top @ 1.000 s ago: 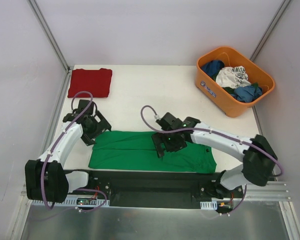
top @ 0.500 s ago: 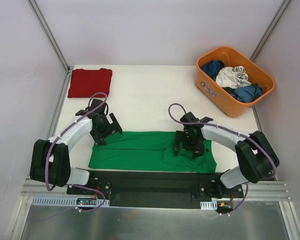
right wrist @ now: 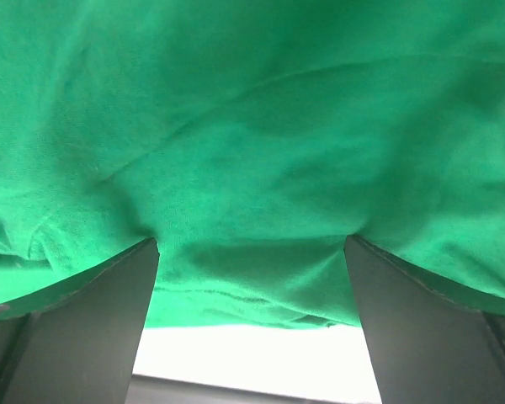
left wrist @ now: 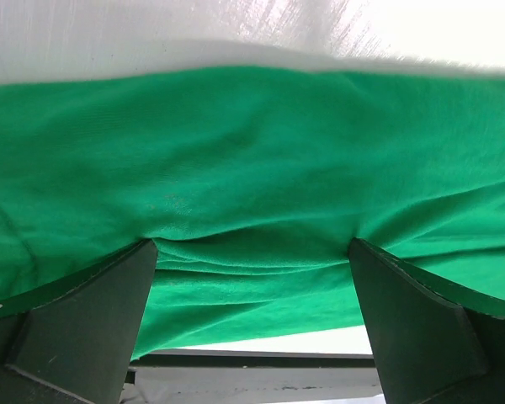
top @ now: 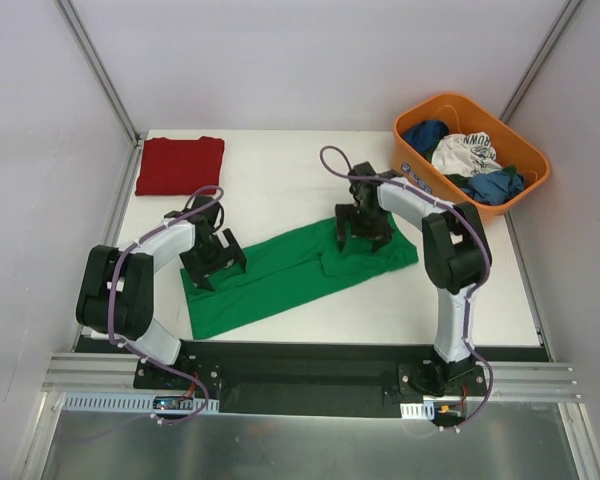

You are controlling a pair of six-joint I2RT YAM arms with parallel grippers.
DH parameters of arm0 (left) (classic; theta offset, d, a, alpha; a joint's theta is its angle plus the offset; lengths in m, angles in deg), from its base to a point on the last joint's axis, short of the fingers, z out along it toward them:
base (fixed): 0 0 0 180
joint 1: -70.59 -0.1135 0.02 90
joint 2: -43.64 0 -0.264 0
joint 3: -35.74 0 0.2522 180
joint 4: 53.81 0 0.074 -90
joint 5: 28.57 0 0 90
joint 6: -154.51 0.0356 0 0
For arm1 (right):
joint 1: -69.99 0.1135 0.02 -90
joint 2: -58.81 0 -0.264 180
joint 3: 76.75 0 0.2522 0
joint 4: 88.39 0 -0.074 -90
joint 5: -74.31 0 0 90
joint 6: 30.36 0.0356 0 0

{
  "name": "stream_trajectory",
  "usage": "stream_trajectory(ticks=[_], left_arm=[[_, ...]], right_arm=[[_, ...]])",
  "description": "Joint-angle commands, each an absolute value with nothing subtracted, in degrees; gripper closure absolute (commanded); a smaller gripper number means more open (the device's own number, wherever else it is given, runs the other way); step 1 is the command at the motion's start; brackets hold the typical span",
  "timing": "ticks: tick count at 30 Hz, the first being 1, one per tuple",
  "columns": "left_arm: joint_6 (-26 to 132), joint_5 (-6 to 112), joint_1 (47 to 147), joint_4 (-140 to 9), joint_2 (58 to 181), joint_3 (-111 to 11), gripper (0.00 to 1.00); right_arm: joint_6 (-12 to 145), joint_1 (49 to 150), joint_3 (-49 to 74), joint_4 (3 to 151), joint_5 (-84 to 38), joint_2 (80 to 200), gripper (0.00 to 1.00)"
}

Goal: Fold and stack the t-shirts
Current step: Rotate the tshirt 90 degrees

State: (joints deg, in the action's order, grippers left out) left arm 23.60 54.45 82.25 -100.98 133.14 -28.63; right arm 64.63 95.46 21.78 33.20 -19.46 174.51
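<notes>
The bright green t-shirt (top: 290, 275) lies as a long folded strip, slanted across the table with its right end farther back. My left gripper (top: 212, 262) presses down on its left end with jaws wide open. In the left wrist view my gripper (left wrist: 252, 244) has both fingertips (left wrist: 93, 320) dug into the green cloth (left wrist: 252, 151), which wrinkles between them. My right gripper (top: 365, 232) stands open on the right end, and its wrist view shows the same (right wrist: 251, 241) over green fabric (right wrist: 252, 126). The dark red t-shirt (top: 180, 165) lies folded at the back left corner.
An orange basket (top: 427, 183) at the back right holds blue garments and a white printed one (top: 465, 152). The white table (top: 280, 180) shows bare between the two shirts. Grey walls close in on the left and right.
The green shirt has been slid away from the near edge and turned, its right end swinging toward the back. My right gripper went toward the back with the shirt's right end, and the left shifted slightly right.
</notes>
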Motion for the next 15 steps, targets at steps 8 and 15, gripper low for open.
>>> stream_trajectory(ticks=[8,15], left_arm=[[21.44,53.44,82.72,-100.62,132.95,-25.05,0.01],[21.09,53.69,82.8,-101.76,121.19,-22.14,0.01]], right_arm=[[51.12,94.25,54.32,22.58,-18.68,193.71,0.03],[50.41,93.81,60.24,21.07,-18.16,191.36,0.03]])
